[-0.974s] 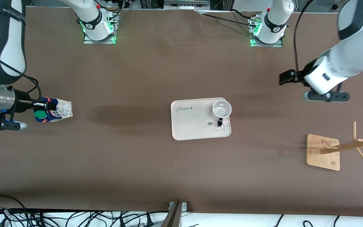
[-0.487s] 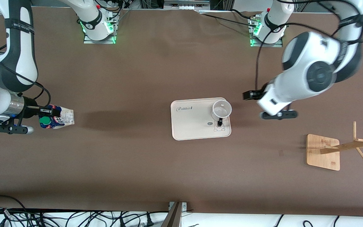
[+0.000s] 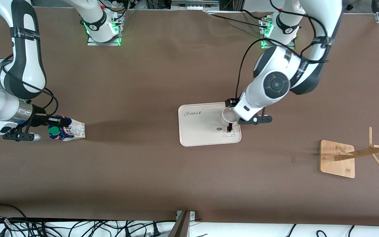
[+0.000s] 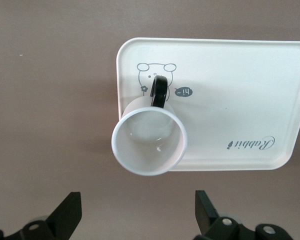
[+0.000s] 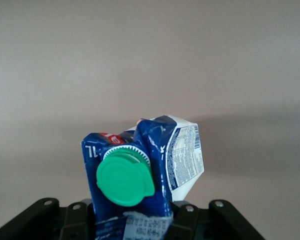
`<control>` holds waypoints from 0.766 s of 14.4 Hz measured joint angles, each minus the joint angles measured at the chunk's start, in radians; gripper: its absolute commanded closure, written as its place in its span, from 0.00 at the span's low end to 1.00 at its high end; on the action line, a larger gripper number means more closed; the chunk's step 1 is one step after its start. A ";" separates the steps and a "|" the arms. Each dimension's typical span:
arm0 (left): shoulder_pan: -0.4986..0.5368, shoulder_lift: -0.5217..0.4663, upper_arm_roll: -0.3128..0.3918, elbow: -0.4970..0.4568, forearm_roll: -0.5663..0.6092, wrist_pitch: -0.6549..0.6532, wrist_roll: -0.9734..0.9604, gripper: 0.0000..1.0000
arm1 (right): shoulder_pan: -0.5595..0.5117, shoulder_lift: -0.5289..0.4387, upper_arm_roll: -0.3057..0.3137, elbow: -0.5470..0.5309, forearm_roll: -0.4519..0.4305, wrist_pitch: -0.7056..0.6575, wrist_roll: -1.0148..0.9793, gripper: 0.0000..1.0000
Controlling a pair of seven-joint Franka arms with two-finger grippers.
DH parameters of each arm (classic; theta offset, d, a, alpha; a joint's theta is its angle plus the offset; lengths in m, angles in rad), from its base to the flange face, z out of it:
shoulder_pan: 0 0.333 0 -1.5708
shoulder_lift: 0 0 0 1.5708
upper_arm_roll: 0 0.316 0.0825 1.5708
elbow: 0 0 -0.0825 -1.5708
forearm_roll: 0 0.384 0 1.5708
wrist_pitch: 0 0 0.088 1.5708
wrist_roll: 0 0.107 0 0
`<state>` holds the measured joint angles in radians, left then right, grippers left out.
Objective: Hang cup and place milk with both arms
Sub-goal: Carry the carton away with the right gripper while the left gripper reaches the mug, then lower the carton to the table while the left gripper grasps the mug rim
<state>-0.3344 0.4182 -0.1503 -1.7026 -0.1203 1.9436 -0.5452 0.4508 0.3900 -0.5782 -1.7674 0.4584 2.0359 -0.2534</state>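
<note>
Brown table (image 3: pixel 163 171) — round ceramic cup (image 3: pixel 228 115), crumpled milk (image 3: pixel 67 131).

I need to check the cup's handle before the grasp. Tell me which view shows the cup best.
The left wrist view: the cup shows whole on the tray, rim and black handle clear. In the front view the left arm covers a small part of the cup. The right wrist view shows only the milk.

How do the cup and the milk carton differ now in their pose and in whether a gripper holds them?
The cup stands upright on the tray; the milk carton is tilted. The right gripper is shut on the carton, while the open left gripper only hovers over the cup. The cup is plain white; the carton is dark blue with a green cap.
</note>
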 measured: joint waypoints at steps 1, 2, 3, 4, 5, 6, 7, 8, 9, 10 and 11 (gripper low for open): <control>-0.004 0.014 0.000 -0.015 0.000 0.035 0.000 0.00 | 0.000 -0.003 0.000 -0.022 0.046 0.032 -0.053 0.85; -0.009 0.027 0.000 -0.028 0.000 0.068 0.000 0.00 | 0.000 -0.006 0.000 -0.050 0.098 0.065 -0.112 0.85; -0.017 0.041 0.000 -0.037 0.000 0.094 0.000 0.00 | 0.000 -0.007 0.000 -0.078 0.149 0.090 -0.164 0.85; -0.026 0.053 0.000 -0.042 0.000 0.117 -0.005 0.00 | 0.000 -0.007 0.000 -0.099 0.181 0.105 -0.198 0.85; -0.037 0.064 0.000 -0.046 0.000 0.139 -0.019 0.00 | 0.000 -0.008 0.000 -0.113 0.196 0.111 -0.214 0.85; -0.052 0.076 -0.001 -0.047 0.000 0.160 -0.036 0.00 | 0.000 -0.009 0.000 -0.121 0.202 0.112 -0.220 0.85; -0.068 0.089 -0.001 -0.048 0.000 0.180 -0.052 0.00 | 0.000 -0.012 0.000 -0.129 0.204 0.112 -0.221 0.85; -0.083 0.102 -0.001 -0.048 0.000 0.203 -0.069 0.00 | 0.000 -0.016 0.000 -0.136 0.205 0.112 -0.222 0.85; -0.094 0.116 -0.001 -0.049 0.000 0.227 -0.079 0.00 | 0.000 -0.021 0.000 -0.142 0.205 0.112 -0.222 0.85; -0.101 0.131 -0.001 -0.049 0.000 0.253 -0.082 0.00 | 0.000 -0.024 0.000 -0.144 0.205 0.112 -0.223 0.82; -0.103 0.145 0.000 -0.049 0.000 0.276 -0.083 0.26 | 0.000 -0.026 0.000 -0.145 0.205 0.112 -0.223 0.77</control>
<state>-0.4373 0.5636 -0.1507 -1.7513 -0.1201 2.2200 -0.6285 0.4507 0.3638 -0.5781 -1.9126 0.6634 2.1479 -0.4762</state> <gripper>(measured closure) 0.000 0.846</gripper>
